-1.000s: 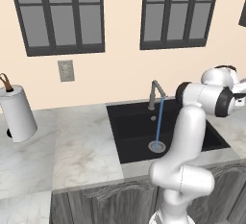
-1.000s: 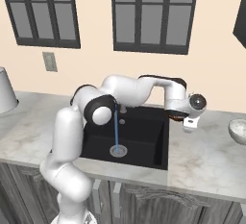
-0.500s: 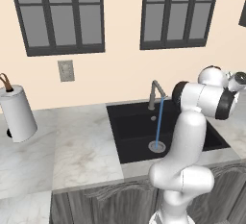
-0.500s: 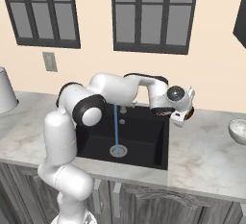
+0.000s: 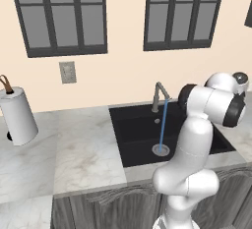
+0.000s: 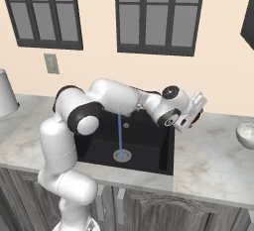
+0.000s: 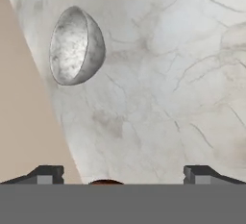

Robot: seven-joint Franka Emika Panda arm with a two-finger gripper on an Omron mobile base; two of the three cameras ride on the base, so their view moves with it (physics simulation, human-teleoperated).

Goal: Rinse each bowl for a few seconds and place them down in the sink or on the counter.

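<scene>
Our hand [image 6: 194,113], released and empty, has swung back over the tabletop [image 6: 213,160] toward a reddish-brown bowl [image 7: 105,182].

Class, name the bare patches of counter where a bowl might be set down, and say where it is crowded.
Free: counter between paper towel roll and sink; marble between sink and grey bowl. Crowded: sink's right rim, where the open end effector hovers.

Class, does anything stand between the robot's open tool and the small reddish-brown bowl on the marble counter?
Nothing visible does. The open tool hangs over the pale marble counter, and the rim of the small round reddish-brown bowl shows between its tips. The grey speckled bowl lies apart.
</scene>
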